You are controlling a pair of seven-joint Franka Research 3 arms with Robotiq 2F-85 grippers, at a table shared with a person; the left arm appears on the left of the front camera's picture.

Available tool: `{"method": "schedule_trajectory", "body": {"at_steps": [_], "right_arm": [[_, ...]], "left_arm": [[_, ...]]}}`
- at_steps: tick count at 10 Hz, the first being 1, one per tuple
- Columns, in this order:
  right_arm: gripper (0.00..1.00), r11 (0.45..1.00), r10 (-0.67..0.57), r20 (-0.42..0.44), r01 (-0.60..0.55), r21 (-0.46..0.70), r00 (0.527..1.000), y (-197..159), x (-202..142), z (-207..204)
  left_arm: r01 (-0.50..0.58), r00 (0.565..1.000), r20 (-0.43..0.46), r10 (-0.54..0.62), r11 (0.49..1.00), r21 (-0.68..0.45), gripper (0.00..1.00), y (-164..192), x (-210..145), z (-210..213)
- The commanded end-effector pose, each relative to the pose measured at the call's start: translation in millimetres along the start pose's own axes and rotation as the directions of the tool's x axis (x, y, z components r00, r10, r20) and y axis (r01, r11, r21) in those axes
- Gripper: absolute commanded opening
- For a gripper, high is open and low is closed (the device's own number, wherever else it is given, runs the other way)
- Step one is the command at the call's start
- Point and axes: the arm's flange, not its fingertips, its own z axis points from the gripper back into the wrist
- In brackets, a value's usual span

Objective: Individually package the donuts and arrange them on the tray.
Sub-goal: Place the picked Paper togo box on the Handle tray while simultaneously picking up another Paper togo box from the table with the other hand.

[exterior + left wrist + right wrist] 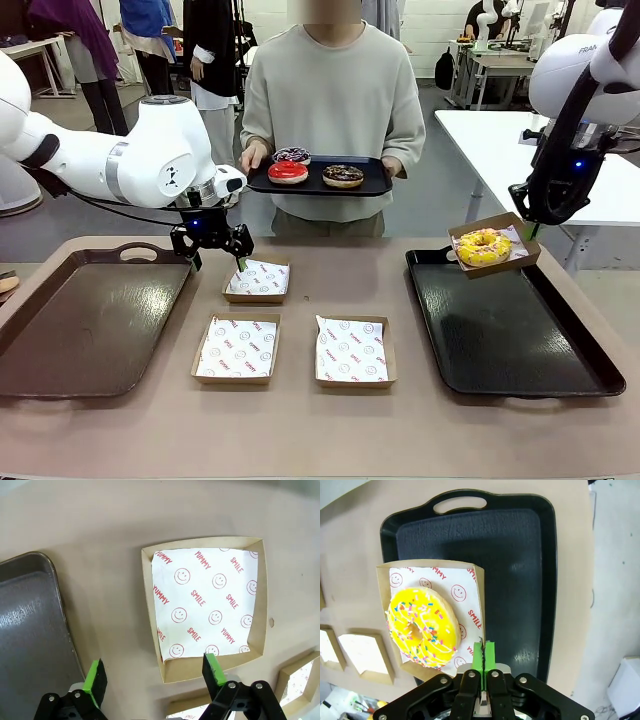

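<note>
Left gripper [154,672]: green-padded fingers spread wide, holding nothing.
Empty lined box [150,605]: flat on the table just ahead of the left fingertips, one fingertip over its near wall; smiley-print paper inside.
Right gripper [483,650]: fingers pinched together on one wall of a held box [427,564].
Yellow-iced donut [440,625]: sprinkled, lying in the held box just beside the closed fingers.
Held box, position: lifted and tilted over the edge of the black tray [500,340].
Other boxes: two more lined boxes [237,348] [352,352], one close behind the left gripper's right finger, partly hidden by it.
Surface: tan table [320,430]; brown tray [90,320] beside the left fingers.
Person's tray [375,186]: held in both hands at the far side, carrying a red donut [288,172], chocolate donut [343,176] and purple-dark donut [292,155].
Room: white tables and people standing behind.
</note>
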Motion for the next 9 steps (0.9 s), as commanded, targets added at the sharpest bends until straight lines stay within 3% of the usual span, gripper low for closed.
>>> {"method": "schedule_trajectory", "body": {"at_steps": [1, 9], "right_arm": [[0.01, 1.0, -0.012, -0.021, 0.012, -0.013, 1.0, 0.5, 6.3, -8.7], [0.01, 0.997, 0.001, -0.035, 0.002, 0.082, 0.999, -32.8, 36.1, -64.9]], "left_arm": [[-0.001, 1.0, 0.005, 0.001, 1.0, 0.018, 1.0, -1.5, 1.3, -4.8], [0.0, 1.0, -0.025, 0.001, 1.0, 0.024, 1.0, -24.5, 10.6, -26.4]]}}
